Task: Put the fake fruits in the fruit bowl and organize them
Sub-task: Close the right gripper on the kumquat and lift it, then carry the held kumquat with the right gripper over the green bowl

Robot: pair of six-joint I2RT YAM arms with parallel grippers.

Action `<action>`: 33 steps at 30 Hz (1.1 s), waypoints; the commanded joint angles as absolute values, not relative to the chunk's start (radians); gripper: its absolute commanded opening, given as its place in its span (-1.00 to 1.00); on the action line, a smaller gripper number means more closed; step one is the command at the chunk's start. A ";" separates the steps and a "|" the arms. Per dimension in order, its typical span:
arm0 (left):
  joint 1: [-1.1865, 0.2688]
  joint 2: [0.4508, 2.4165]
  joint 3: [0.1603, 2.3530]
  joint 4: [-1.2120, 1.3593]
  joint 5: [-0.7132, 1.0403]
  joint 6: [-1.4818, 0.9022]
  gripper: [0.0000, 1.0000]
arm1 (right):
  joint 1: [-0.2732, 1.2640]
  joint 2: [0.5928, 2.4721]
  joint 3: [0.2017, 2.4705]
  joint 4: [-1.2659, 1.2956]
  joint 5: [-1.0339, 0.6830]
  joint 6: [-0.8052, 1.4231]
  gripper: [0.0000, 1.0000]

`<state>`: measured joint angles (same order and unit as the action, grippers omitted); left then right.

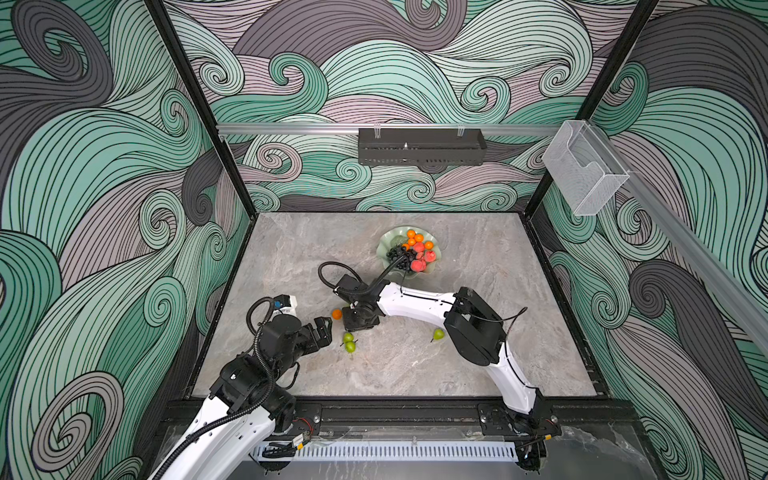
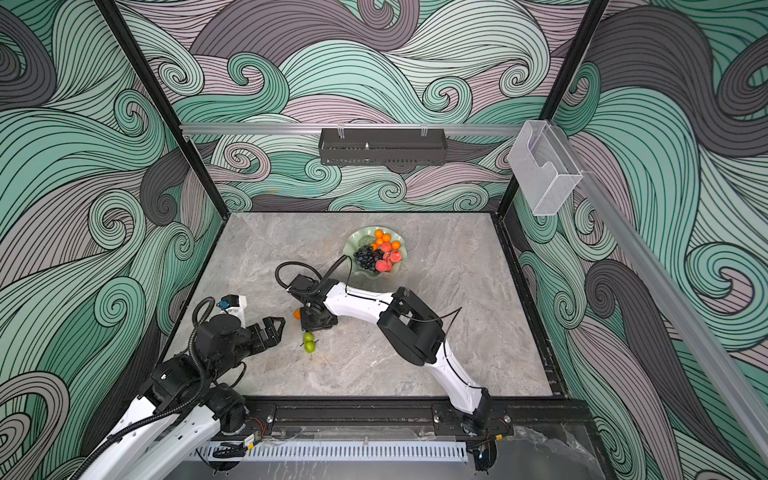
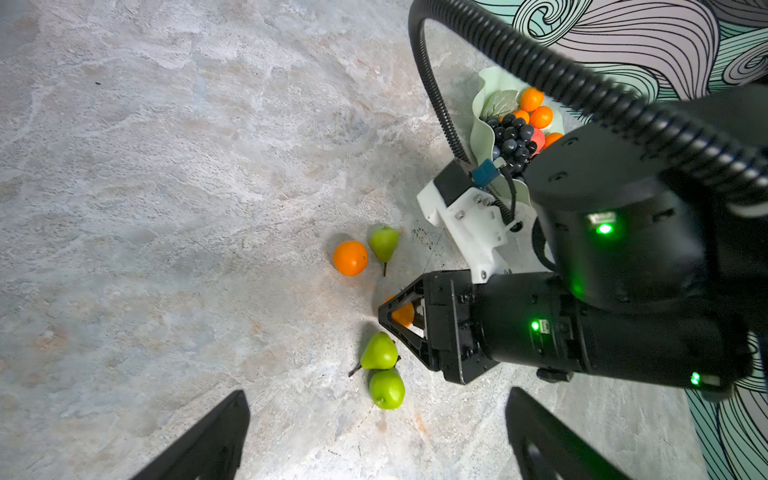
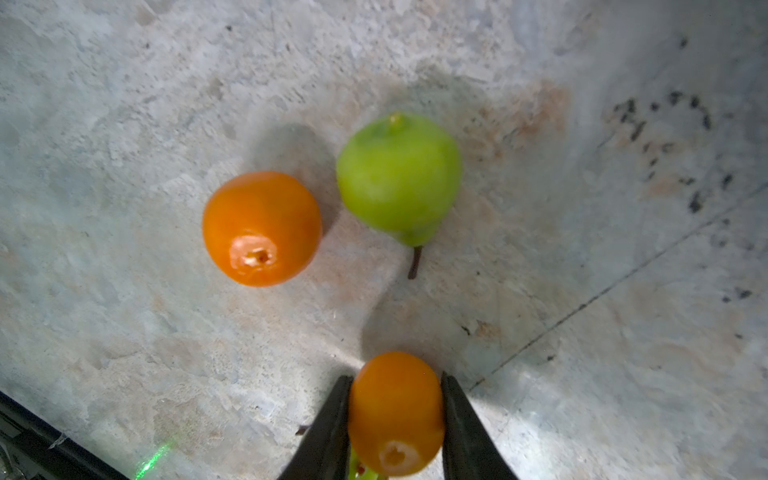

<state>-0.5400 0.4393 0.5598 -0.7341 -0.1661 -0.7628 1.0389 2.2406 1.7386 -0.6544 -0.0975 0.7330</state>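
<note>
Grey marbled stone desk carries all items. The right arm reaches across the middle to left-centre of the desk, and the left arm sits at the near left. The fruit bowl, pale mint with a wavy rim, stands at far centre, well apart from both pincers. The left pincer is spread wide and empty, hanging well above the desk and pointed toward the loose fruit. The right pincer points down, its two fingers pressed against opposite sides of the gripped orange. Cannot tell whether that orange is clear of the desk. In the bowl, the grape bunch lies on the near-left side with its leaf toward the rim. The peaches are on the near-right side and several oranges sit at the back. Outside the bowl, a pair of pears touch one another just beside the right pincer, between it and the left pincer. A lone pear lies under the right arm's elbow, well apart from the rest. Another pear lies on its side with its stem toward the right wrist camera. A loose orange sits just beside that pear, a narrow gap between them. Both lie near the gripped orange but do not touch it.
</note>
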 commanded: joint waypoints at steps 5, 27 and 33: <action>-0.546 0.537 0.599 -0.636 -0.104 -0.697 0.97 | 1.020 2.135 1.661 -0.672 -0.055 0.719 -0.35; -0.573 1.064 0.761 -0.292 0.123 -0.684 0.97 | 0.764 1.679 1.130 -0.542 -0.041 0.741 -0.42; -0.607 1.202 0.850 -0.184 0.161 -0.688 0.97 | 0.675 1.614 1.117 -0.543 -0.061 0.715 -0.43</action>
<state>-0.5941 1.1725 0.7883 -0.2661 0.1223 -0.6895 0.7006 1.6493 1.1206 -0.5541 -0.0547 0.7338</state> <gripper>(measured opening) 0.986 0.301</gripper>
